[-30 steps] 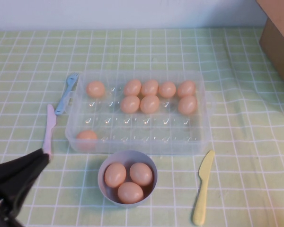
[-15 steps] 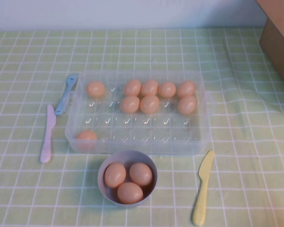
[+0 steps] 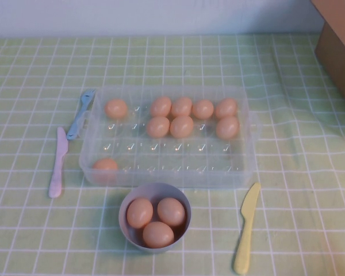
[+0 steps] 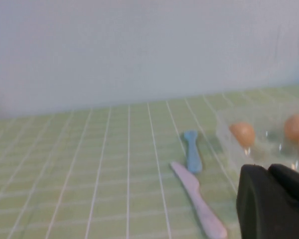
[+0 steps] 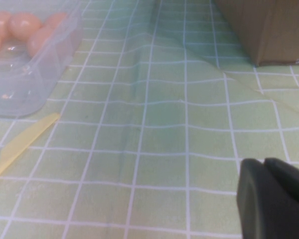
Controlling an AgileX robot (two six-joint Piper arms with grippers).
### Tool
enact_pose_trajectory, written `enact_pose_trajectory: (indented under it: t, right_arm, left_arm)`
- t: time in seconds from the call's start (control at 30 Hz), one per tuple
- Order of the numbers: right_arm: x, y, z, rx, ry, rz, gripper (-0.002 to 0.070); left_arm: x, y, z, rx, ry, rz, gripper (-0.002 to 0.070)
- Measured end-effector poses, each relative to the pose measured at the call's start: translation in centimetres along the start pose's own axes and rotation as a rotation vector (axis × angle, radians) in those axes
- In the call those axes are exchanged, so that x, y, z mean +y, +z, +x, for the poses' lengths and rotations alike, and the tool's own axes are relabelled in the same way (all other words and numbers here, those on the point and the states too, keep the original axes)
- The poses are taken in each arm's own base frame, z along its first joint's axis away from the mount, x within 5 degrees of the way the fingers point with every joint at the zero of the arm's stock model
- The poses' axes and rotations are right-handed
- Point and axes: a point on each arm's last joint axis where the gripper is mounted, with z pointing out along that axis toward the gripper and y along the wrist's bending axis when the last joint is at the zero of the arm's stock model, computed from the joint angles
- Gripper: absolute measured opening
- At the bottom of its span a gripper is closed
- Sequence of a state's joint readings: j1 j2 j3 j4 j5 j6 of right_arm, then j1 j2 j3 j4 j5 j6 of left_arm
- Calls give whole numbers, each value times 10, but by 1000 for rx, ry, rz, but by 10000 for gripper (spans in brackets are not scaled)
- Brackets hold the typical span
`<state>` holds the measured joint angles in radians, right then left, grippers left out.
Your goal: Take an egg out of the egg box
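The clear plastic egg box (image 3: 167, 177) stands in the middle of the table and holds several pale orange eggs. Most sit in its far right cups, one egg (image 3: 116, 108) is at the far left, and another (image 3: 105, 165) is at the near left corner. Neither arm shows in the high view. My left gripper (image 4: 269, 168) is shut and empty, well above the table to the left of the box (image 4: 239, 149), with the pink knife some way ahead. My right gripper (image 5: 264, 162) is shut and empty over bare cloth, to the right of the box (image 5: 25, 94).
A grey bowl (image 3: 130, 201) with three eggs stands just in front of the box. A pink knife (image 3: 58, 163) and a blue fork (image 3: 80, 114) lie left of the box. A yellow knife (image 3: 246, 227) lies at the front right. A cardboard box (image 3: 339, 46) stands at the far right.
The left arm, seen at the bottom left corner of the high view a second ago, has drawn back out of that view. Eggs, box and bowl have not moved.
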<state>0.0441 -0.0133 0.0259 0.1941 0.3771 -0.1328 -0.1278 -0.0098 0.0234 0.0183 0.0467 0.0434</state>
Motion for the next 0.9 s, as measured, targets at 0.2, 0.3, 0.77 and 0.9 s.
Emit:
enact_pose_trajectory:
  t: [0.2, 0.3, 0.77, 0.9]
  right_arm:
    - [0, 0, 0, 0, 0, 0, -17]
    - [0, 0, 0, 0, 0, 0, -17]
    - [0, 0, 0, 0, 0, 0, -17]
    - [0, 0, 0, 0, 0, 0, -17]
  left_arm:
    - [-1, -3, 22, 240, 12, 8, -3]
    - [0, -4, 28, 313, 26, 8, -3]
    - [0, -5, 29, 324, 42, 4, -3]
    - [0, -5, 29, 324, 42, 4, -3]
